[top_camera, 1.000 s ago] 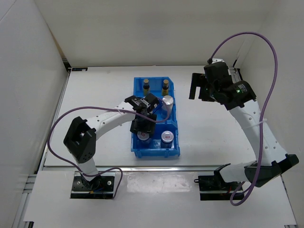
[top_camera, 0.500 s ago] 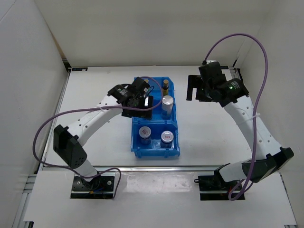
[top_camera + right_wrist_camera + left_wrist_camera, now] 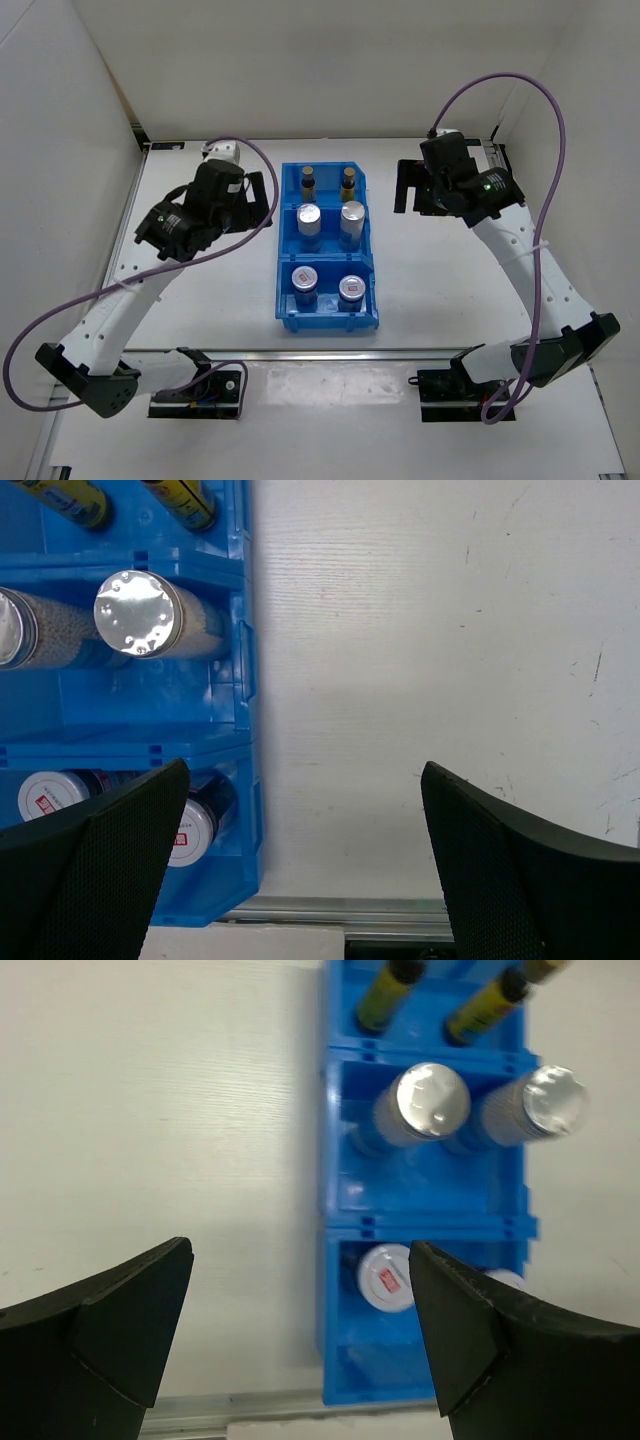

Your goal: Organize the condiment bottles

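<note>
The blue bin (image 3: pixel 327 322) holds all six containers. Two slim brown bottles (image 3: pixel 308 181) (image 3: pixel 348 181) stand in its far compartment. Two blue-white jars (image 3: pixel 308 218) (image 3: pixel 352 214) stand in the middle one. Two short red-marked jars (image 3: pixel 304 279) (image 3: pixel 350 289) stand in the near one. My left gripper (image 3: pixel 262 203) is open and empty, left of the bin. My right gripper (image 3: pixel 403 186) is open and empty, right of the bin. The left wrist view shows the left gripper (image 3: pixel 300 1260), the bin (image 3: pixel 325 1160), jars (image 3: pixel 430 1100) and a short jar (image 3: pixel 385 1278). The right wrist view shows the right gripper (image 3: pixel 305 770), the bin (image 3: pixel 240 680) and a jar (image 3: pixel 135 612).
White walls close the table on the left, back and right. A metal rail (image 3: pixel 330 352) runs along the near table edge. Purple cables loop off both arms. Bare white tabletop (image 3: pixel 200 280) lies on both sides of the bin.
My left gripper has drawn back from above the bin to its left side. The left blue-white jar it covered now stands free in the middle compartment. The right arm barely shifted.
</note>
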Controlling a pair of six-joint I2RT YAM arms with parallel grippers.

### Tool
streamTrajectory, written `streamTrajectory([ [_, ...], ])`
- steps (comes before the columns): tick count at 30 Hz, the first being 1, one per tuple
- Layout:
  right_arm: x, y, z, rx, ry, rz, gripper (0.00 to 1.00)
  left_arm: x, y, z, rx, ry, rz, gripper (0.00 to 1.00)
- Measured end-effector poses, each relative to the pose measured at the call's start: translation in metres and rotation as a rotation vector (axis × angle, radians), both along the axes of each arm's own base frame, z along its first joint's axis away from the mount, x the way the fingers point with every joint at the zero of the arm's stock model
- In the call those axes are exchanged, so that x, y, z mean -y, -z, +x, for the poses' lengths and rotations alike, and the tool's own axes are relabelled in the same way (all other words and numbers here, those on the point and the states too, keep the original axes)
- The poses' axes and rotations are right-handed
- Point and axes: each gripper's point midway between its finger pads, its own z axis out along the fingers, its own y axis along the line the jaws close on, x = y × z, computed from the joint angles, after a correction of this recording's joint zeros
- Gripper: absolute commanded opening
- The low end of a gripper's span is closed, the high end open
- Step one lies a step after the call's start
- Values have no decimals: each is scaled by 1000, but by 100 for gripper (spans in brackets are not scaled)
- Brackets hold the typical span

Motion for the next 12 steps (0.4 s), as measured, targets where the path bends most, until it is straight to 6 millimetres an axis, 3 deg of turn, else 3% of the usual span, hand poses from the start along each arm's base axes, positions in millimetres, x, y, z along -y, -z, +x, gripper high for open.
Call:
streamTrajectory([
  [6,-1,2,-2,13,-17,10,99,-45,39,-10,48,-165,91,100],
  [12,3,2,-12,35,-27,25,99,-80,28,-15,228,-302,86,100],
])
